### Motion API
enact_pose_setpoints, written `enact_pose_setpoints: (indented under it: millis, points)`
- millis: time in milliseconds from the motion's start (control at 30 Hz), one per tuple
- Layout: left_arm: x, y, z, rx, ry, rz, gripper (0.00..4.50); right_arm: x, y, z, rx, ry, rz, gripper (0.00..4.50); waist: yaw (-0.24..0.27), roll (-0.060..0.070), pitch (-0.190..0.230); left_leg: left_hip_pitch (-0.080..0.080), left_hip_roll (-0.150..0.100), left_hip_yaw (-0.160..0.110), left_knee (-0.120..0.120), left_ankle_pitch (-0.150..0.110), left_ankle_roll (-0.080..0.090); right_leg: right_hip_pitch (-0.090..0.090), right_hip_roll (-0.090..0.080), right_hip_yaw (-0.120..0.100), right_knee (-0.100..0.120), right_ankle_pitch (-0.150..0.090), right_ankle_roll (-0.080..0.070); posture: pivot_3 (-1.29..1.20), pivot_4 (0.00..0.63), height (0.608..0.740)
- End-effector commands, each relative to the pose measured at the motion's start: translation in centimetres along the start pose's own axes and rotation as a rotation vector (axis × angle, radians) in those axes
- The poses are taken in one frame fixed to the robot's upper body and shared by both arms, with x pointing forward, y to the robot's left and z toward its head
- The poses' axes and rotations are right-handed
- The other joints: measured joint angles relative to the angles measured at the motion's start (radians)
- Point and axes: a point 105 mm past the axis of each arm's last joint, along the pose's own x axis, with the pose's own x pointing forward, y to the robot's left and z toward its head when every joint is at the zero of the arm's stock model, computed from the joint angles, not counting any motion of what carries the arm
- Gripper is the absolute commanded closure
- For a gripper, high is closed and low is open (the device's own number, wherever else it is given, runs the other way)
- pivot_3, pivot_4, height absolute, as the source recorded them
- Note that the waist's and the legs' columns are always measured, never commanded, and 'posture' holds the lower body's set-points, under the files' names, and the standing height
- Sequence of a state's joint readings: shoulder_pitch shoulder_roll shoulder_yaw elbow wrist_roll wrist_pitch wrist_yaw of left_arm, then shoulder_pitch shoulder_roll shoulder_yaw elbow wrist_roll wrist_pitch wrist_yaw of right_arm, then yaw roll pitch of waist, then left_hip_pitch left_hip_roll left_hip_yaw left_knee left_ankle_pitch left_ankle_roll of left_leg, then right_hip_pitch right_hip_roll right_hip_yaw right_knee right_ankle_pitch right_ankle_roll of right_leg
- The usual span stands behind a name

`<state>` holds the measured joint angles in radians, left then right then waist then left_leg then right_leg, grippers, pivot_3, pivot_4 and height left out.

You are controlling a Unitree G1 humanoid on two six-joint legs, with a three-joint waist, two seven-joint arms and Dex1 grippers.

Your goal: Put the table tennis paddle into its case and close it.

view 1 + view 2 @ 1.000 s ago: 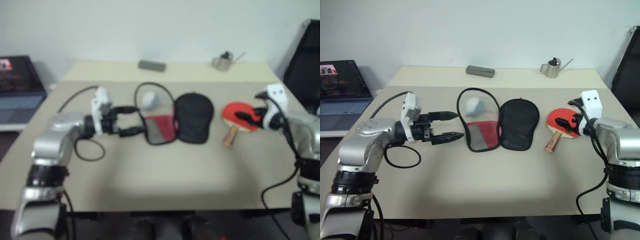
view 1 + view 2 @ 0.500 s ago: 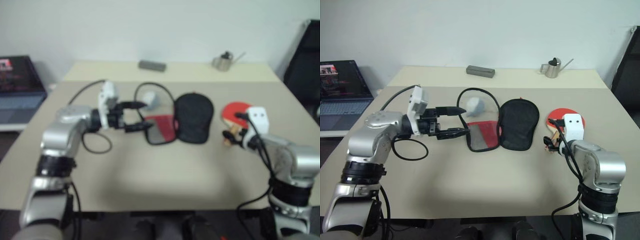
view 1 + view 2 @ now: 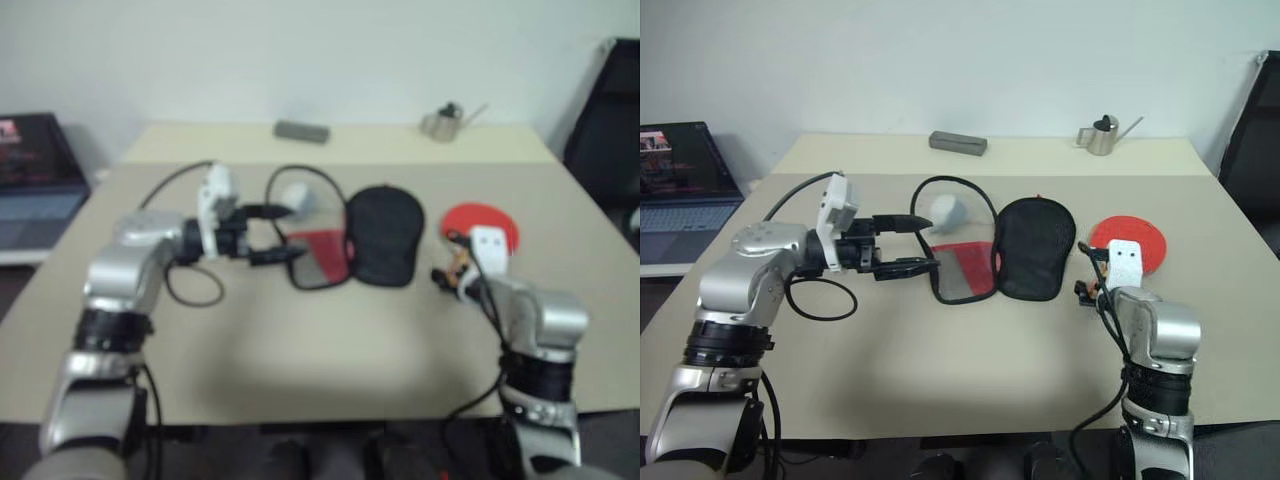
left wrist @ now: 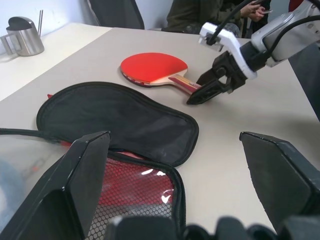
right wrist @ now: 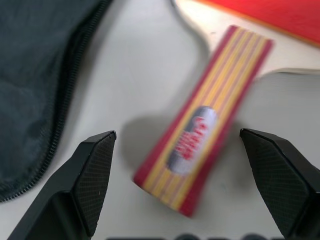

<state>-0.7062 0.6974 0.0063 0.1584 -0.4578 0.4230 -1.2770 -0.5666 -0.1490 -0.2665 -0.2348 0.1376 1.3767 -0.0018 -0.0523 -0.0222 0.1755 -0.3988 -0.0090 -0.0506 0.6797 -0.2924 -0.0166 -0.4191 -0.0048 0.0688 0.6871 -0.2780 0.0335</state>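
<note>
Paddle (image 3: 1127, 240) handle hidden behind right end effector (image 4: 207, 92); case (image 4: 117, 125) cut by frame edge.

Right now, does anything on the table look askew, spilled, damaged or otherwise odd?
Nothing stands out. The case lies unzipped and spread flat mid-table, the paddle lies flat beside it, apart from it, handle toward the right gripper. A small metal pitcher stands upright at the far edge. Nothing is spilled or visibly damaged.
</note>
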Motion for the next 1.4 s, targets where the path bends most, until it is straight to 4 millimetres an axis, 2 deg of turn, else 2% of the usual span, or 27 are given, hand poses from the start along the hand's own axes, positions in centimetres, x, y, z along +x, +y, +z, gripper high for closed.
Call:
enact_pose_setpoints:
  millis: [33,100,333,567,667,767,933,1033,1067,1233,1400]
  points:
    - [-0.4,0.3,1.2,0.056,-0.016,0.013,0.00,0.7,-0.2,1.4,-0.031,-0.067,-0.044,0.16,-0.003,0.000,0.000,0.000,0.000,0.000,0.000,0.000,0.000,0.000,0.000,0.000,0.001,0.000,0.000,0.00,0.150,0.740]
    - [-0.4,0.3,1.2,0.057,-0.015,0.015,0.00,1.0,-0.4,1.4,-0.042,-0.074,-0.060,0.16,-0.004,0.000,0.000,0.000,0.000,0.000,0.000,0.000,0.000,0.000,0.000,0.000,0.001,0.000,0.000,0.00,0.150,0.740]
    - [-0.4,0.2,1.4,0.067,-0.018,0.006,0.00,2.7,-3.0,0.7,-0.065,-0.072,-0.165,0.16,-0.004,-0.001,-0.001,0.002,0.000,0.001,0.001,0.002,-0.001,0.001,0.000,0.001,0.004,0.000,0.000,0.00,0.150,0.740]
    - [-0.5,0.4,1.5,0.074,-0.013,0.006,0.00,3.2,-3.3,-0.6,-0.021,-0.028,-0.174,0.16,-0.002,-0.002,-0.001,0.016,-0.001,0.000,0.000,0.002,-0.001,0.015,0.000,0.000,0.002,0.000,0.000,0.00,0.150,0.740]
    - [-0.4,0.5,1.6,0.078,-0.012,0.008,0.00,3.2,-3.7,-1.4,-0.003,0.003,-0.179,0.71,0.000,-0.002,-0.001,0.016,-0.001,0.000,0.000,0.002,-0.001,0.015,0.001,0.000,0.002,0.000,0.000,0.00,0.150,0.740]
    - [-0.4,0.6,1.6,0.082,-0.009,0.007,0.00,2.9,-4.1,-1.9,0.000,0.025,-0.182,1.56,0.006,-0.002,-0.001,0.016,-0.001,-0.001,0.000,0.002,-0.001,0.015,0.001,0.000,0.002,0.000,0.000,0.00,0.150,0.740]
    - [-0.5,0.7,1.7,0.084,-0.008,0.008,0.00,2.4,-5.1,-1.7,-0.008,0.021,-0.205,2.76,0.024,-0.003,-0.002,0.014,-0.001,-0.002,0.000,0.002,-0.001,0.015,0.000,-0.001,-0.002,0.000,0.000,0.00,0.150,0.740]
    - [-0.5,0.7,1.7,0.084,-0.009,0.010,0.00,2.3,-5.4,-1.6,0.006,0.016,-0.217,3.25,0.025,-0.003,-0.002,0.012,-0.001,-0.003,0.000,0.002,-0.001,0.015,0.000,-0.002,-0.005,0.000,0.000,0.00,0.150,0.740]
    - [-0.5,0.7,1.7,0.084,-0.009,0.011,0.00,2.3,-5.4,-1.5,0.012,0.010,-0.223,3.37,0.025,-0.003,-0.002,0.012,-0.001,-0.003,0.000,0.002,-0.001,0.015,0.000,-0.002,-0.005,0.000,0.000,0.00,0.150,0.740]
    - [-0.5,0.8,1.7,0.081,-0.012,0.015,0.00,2.3,-5.9,-1.0,0.062,-0.021,-0.267,3.37,0.025,-0.003,-0.002,0.012,-0.001,-0.003,-0.001,0.002,-0.001,0.015,0.000,-0.002,-0.005,0.000,0.000,0.00,0.150,0.740]
    - [-0.5,0.8,1.6,0.077,-0.018,0.021,0.00,2.2,-7.6,0.4,0.100,-0.083,-0.341,3.38,0.025,-0.003,-0.002,0.012,-0.002,-0.003,-0.001,0.002,-0.001,0.015,-0.001,-0.002,-0.005,0.000,0.000,0.00,0.150,0.740]
